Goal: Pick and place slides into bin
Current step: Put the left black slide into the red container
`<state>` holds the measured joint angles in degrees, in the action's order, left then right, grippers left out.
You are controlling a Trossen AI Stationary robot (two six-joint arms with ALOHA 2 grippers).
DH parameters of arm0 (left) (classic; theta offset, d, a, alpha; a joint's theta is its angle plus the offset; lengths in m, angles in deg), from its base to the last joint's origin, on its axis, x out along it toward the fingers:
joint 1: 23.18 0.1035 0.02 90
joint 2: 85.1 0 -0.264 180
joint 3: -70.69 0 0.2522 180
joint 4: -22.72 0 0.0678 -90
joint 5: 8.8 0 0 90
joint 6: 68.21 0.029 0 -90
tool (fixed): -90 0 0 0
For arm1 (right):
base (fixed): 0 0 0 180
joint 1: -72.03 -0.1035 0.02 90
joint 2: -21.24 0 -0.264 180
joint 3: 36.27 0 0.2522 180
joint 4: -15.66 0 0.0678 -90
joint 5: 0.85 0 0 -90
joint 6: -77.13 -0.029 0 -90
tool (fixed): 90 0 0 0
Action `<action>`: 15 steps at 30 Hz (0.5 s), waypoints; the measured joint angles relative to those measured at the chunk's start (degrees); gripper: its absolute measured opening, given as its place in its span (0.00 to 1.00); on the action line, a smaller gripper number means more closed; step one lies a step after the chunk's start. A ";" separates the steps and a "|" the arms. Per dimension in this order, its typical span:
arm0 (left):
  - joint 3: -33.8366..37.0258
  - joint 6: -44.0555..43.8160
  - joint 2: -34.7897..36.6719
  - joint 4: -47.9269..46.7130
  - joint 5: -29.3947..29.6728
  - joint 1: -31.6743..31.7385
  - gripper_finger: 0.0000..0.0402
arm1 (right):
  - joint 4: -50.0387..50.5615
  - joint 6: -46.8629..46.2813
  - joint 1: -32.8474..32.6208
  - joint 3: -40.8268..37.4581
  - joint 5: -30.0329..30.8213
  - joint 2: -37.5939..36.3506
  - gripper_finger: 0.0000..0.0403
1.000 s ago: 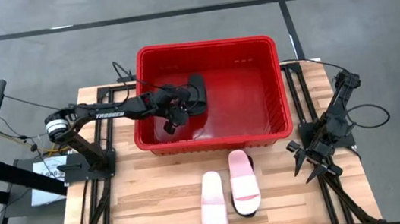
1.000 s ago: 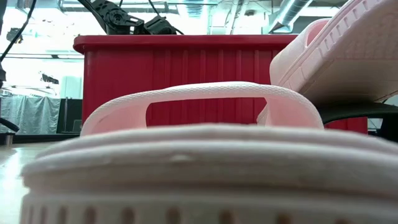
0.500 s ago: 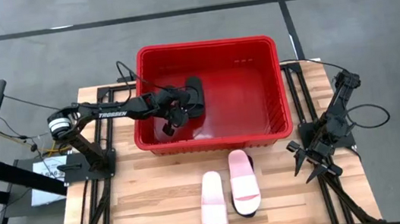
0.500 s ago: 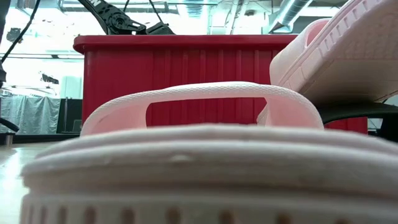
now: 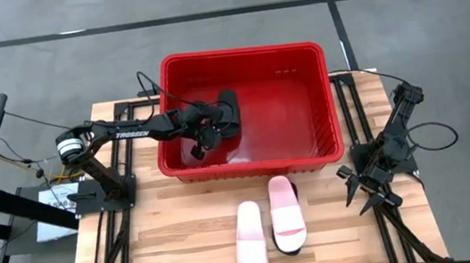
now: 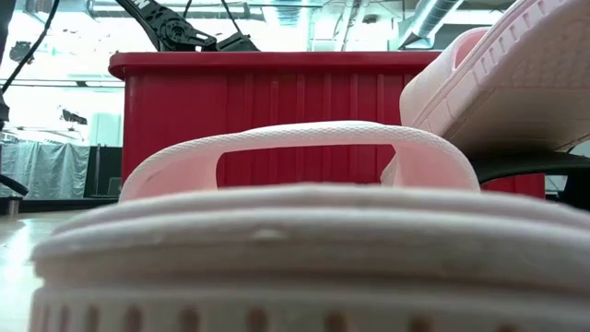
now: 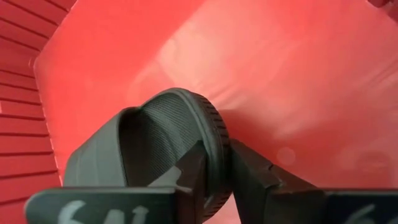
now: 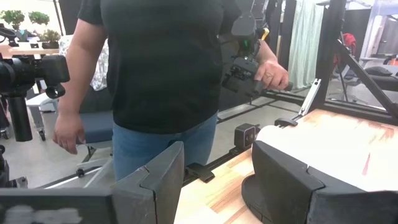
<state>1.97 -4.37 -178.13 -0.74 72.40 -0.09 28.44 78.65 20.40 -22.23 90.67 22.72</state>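
Grey floor surrounds the wooden bench (image 5: 176,237) we see from above. On it stands the red bin (image 5: 244,58); the left end effector (image 5: 214,125) reaches inside, beside a black slide (image 5: 229,112). Two pink slides (image 5: 250,239) lie before the bin, one atop another black slide (image 5: 287,245). The right end effector (image 5: 363,189) waits open at the bench edge. Level with the bench, pink slides fill our view. From the left wrist, fingers (image 7: 186,177) straddle the black slide's rim; we cannot tell whether they grip. From the right wrist, a person (image 8: 161,74) stands beyond.
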 joint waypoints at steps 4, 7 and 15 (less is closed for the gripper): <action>0.00 0.31 0.00 -0.39 0.02 -0.21 0.14 | 0.01 -0.01 0.02 0.00 0.00 0.02 0.46; 0.00 0.32 0.00 -1.07 0.02 -0.24 0.14 | 0.01 -0.02 0.00 0.00 0.00 -0.01 0.46; 0.00 0.28 0.00 -1.93 0.01 -0.24 0.14 | 0.00 0.00 0.00 0.00 0.00 0.02 0.46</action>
<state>1.97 -4.09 -178.13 -2.67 72.41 -0.33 28.44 78.65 20.39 -22.23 90.67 22.74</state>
